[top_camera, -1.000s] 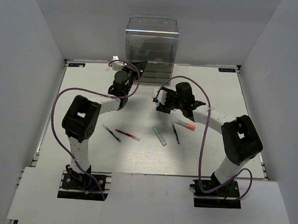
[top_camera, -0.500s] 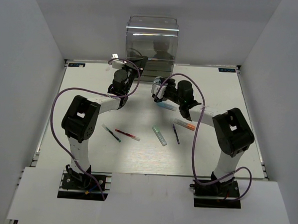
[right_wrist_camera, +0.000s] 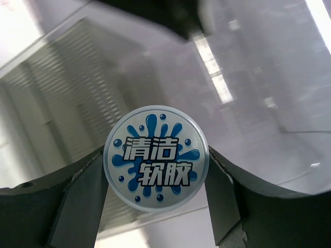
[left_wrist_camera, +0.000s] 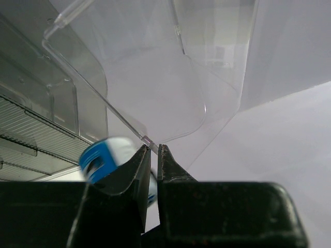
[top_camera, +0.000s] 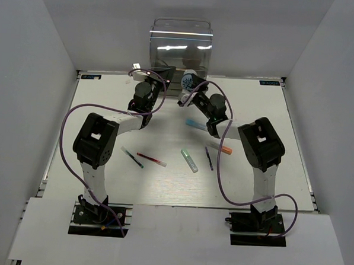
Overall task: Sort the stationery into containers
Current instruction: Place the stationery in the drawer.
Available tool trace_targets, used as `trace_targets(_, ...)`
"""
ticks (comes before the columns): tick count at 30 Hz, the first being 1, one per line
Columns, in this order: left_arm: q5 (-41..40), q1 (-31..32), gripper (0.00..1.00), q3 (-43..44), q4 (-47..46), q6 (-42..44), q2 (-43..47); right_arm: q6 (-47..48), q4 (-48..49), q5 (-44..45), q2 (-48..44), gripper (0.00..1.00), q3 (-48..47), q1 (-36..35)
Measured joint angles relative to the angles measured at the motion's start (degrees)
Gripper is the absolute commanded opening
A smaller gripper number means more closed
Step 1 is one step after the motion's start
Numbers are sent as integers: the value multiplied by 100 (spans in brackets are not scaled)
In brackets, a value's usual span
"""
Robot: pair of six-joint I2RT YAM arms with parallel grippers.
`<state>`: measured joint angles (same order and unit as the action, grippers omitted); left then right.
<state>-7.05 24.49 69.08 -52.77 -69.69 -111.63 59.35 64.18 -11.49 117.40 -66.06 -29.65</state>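
Note:
The clear cabinet (top_camera: 180, 55) stands at the table's far edge. My left gripper (top_camera: 166, 75) is at its lower front, shut on the thin rim of a clear drawer (left_wrist_camera: 155, 77) that is pulled out; the jaws (left_wrist_camera: 154, 150) pinch that edge. My right gripper (top_camera: 190, 84) is shut on the round blue-white tub (right_wrist_camera: 156, 159), held raised just in front of the cabinet, beside the left gripper; the tub (left_wrist_camera: 103, 155) also shows in the left wrist view. On the table lie a light blue pen (top_camera: 196, 124), an orange-capped marker (top_camera: 223, 149), a green-white marker (top_camera: 189, 160), a dark thin pen (top_camera: 209, 158), a red pen (top_camera: 152, 159) and a green-tipped pen (top_camera: 132, 157).
White walls enclose the table on three sides. Purple cables (top_camera: 70, 133) loop from both arms over the table. Ribbed drawer levels (left_wrist_camera: 36, 129) of the cabinet sit to the left of the held drawer.
The right arm has lifted the tub and carried it back and left toward the cabinet, uncovering the light blue pen. The left arm has not moved.

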Motion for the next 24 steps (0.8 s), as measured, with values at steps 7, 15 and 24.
trace_targets(7, 4, 0, 0, 4, -72, -22, 44, -184, 70, 291, 356, 0, -828, 7)
trace_targets(15, 9, 0, 0, 11, -208, -24, 92, -621, -514, 664, 632, 0, -1486, 114)
trace_targets(24, 22, -2, 0, 22, -278, -24, 98, -1060, -1189, 944, 955, 0, -2085, 256)
